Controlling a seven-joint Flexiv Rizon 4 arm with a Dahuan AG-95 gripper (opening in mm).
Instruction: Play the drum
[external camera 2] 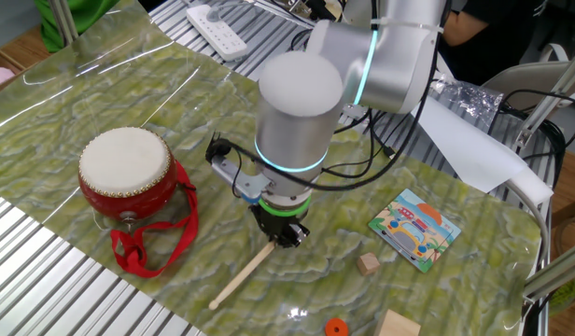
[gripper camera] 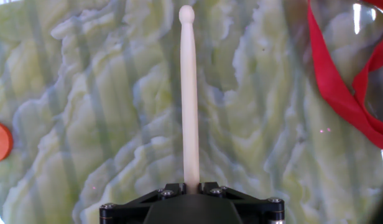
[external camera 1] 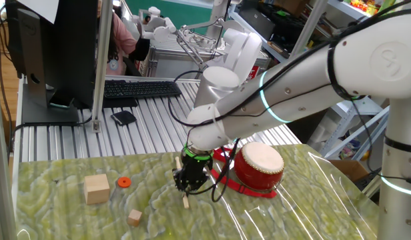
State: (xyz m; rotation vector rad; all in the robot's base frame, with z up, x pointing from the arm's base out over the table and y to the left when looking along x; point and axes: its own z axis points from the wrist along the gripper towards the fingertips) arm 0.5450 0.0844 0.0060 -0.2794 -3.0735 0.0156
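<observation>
The drum (external camera 1: 260,167) is red with a cream skin and lies on the green mat beside its red strap (external camera 2: 147,245); it also shows in the other fixed view (external camera 2: 127,173). Only the strap (gripper camera: 341,87) shows in the hand view. My gripper (external camera 1: 187,180) is low over the mat, left of the drum, shut on a thin wooden stick (gripper camera: 189,93). The stick (external camera 2: 241,274) lies flat on the mat with its round tip pointing away from the hand. My gripper (external camera 2: 284,233) stands apart from the drum. In the hand view the jaws (gripper camera: 191,186) close on the stick's near end.
A tan wooden cube (external camera 1: 97,189), a smaller cube (external camera 1: 134,217) and an orange disc (external camera 1: 123,182) lie left of the gripper. A picture card (external camera 2: 414,229) lies on the mat. A keyboard (external camera 1: 140,89) and monitor stand behind.
</observation>
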